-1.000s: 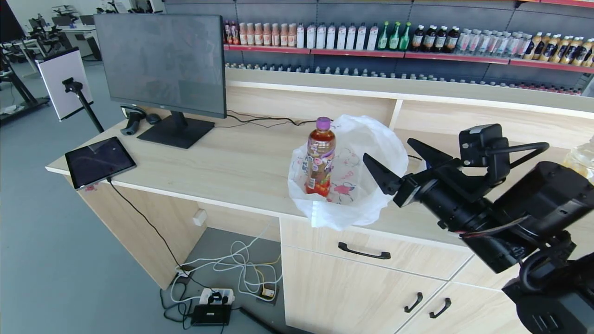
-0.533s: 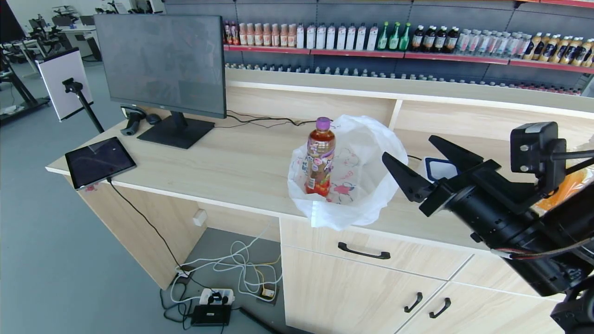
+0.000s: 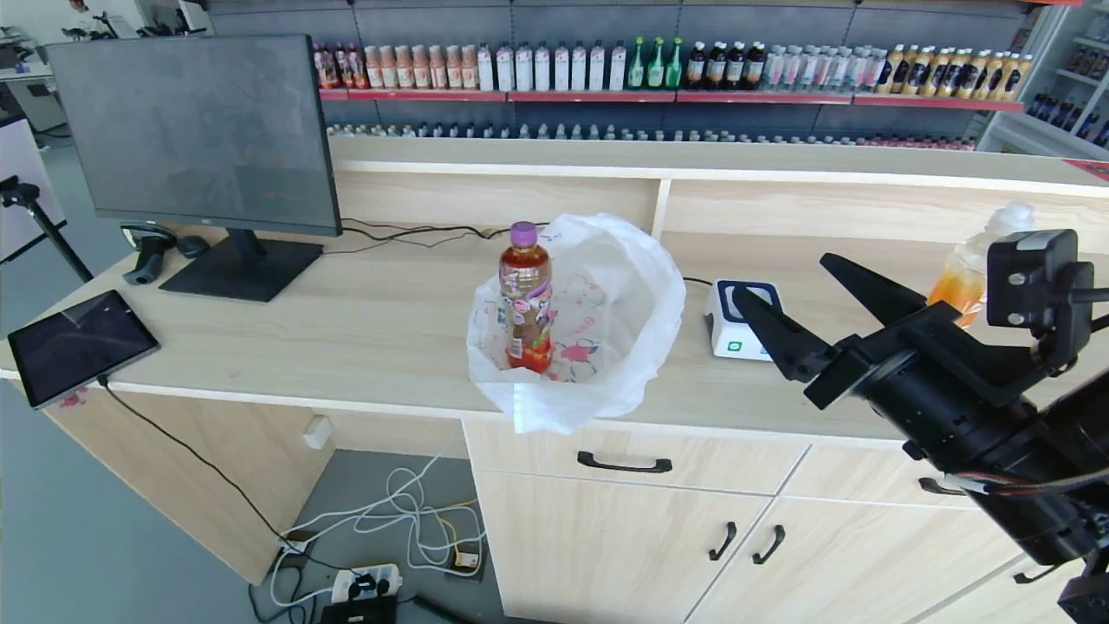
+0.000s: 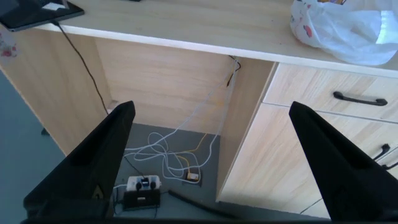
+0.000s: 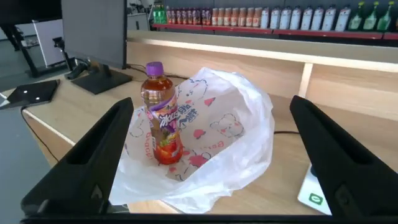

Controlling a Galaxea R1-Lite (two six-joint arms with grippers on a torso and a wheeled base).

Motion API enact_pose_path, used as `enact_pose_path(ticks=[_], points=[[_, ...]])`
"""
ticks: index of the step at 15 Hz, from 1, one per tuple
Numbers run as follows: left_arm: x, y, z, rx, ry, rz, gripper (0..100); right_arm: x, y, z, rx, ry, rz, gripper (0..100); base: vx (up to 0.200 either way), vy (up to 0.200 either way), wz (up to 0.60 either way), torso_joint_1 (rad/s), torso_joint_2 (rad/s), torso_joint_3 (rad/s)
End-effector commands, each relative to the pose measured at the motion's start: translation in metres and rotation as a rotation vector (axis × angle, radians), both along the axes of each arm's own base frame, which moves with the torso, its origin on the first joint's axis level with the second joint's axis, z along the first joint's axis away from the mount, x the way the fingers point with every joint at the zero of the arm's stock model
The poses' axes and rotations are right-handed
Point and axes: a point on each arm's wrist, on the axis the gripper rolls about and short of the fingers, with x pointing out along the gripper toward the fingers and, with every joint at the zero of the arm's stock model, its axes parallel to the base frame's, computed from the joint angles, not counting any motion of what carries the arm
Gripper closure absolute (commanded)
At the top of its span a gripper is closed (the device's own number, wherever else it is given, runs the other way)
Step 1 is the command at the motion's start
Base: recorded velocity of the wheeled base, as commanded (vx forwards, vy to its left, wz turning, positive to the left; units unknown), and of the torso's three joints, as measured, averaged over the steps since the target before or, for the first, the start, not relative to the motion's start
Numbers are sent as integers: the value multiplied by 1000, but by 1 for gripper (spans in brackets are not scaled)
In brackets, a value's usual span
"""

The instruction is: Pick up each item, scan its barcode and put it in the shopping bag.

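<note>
A tea bottle with a purple cap stands upright inside the white shopping bag on the wooden counter. A white barcode scanner sits just right of the bag. Farther right stands an orange drink bottle. My right gripper hovers open and empty above the counter, right of the bag and over the scanner. Its wrist view faces the bottle, bag and scanner past the gripper. My left gripper hangs open and empty below counter height, before the cabinet front, with the bag above it.
A monitor and a handheld scanner stand at the counter's left, a tablet at its left corner. Drawers with black handles are below. Cables and a power strip lie on the floor. Bottle shelves line the back.
My right gripper drew back to the right, away from the bag, still open. The head camera turned right, so the scene shifted left and the scanner and orange bottle came more into sight.
</note>
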Motion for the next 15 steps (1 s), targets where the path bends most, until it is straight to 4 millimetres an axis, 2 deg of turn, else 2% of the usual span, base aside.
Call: enact_pose_path(ticks=[1, 7, 11, 15], points=[[0, 0, 0, 1, 0, 0, 0, 1, 0, -1, -3, 4, 0, 0, 0, 0, -600, 2, 7, 7], [0, 0, 0, 1, 2, 1, 0, 4, 2, -6, -13, 18, -2, 0, 0, 0, 0, 0, 0, 0], [0, 0, 0, 1, 2, 1, 0, 13, -1, -11, -31, 31, -32, 0, 0, -200, 0, 1, 4, 1], [0, 0, 0, 1, 2, 1, 0, 22, -1, -5, -31, -2, -55, 0, 0, -200, 0, 6, 1, 4]])
